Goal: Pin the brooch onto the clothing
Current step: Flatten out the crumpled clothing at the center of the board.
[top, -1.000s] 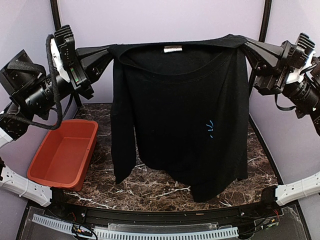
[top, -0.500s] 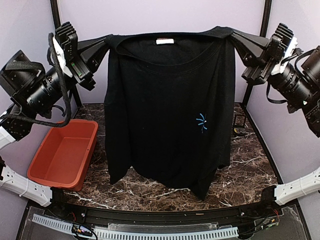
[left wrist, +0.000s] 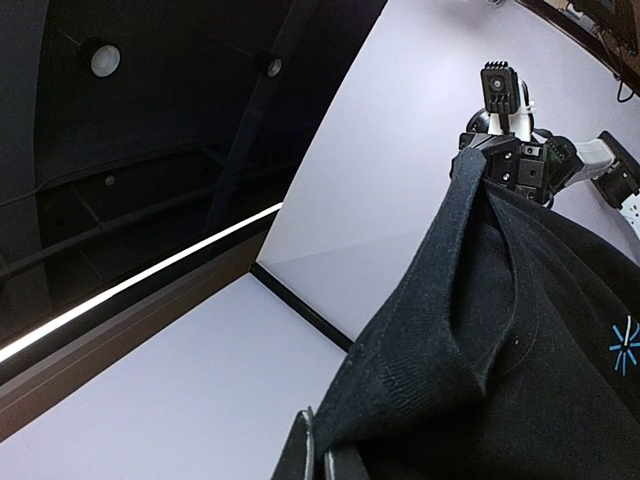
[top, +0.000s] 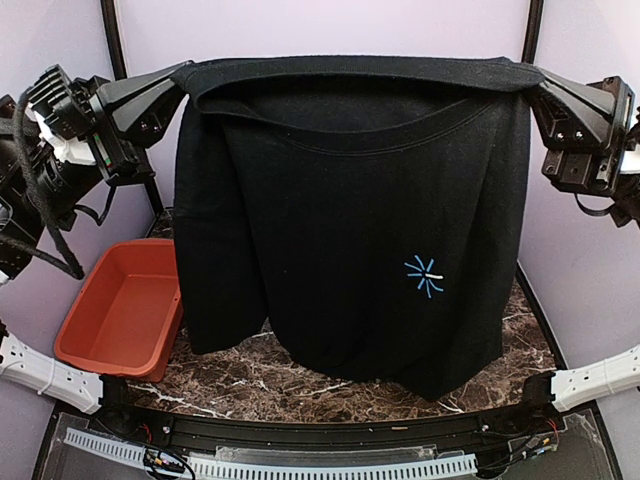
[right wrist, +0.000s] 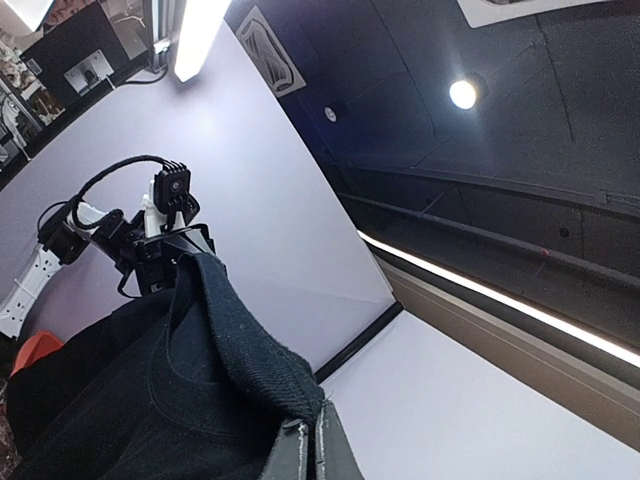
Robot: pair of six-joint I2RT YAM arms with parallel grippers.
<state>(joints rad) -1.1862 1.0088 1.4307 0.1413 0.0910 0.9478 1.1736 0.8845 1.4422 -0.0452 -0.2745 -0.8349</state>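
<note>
The clothing, a black T-shirt, hangs in the air, stretched wide between both arms with its hem just above the table. A small blue-and-white starburst print shows on its chest. My left gripper is shut on the shirt's left shoulder edge, and my right gripper is shut on the other shoulder. In the left wrist view the fabric runs from my pinched fingertips across to the right gripper. The right wrist view shows its jaws clamped on the shoulder edge. The brooch is out of view.
A red plastic bin stands at the left on the dark marble table. Pale walls close in the back and both sides. The arms' bases and a cable track run along the near edge.
Both grippers moved apart and toward the camera, pulling the shirt taut and wide. The folded chest opened out, so the whole starburst print now shows.
</note>
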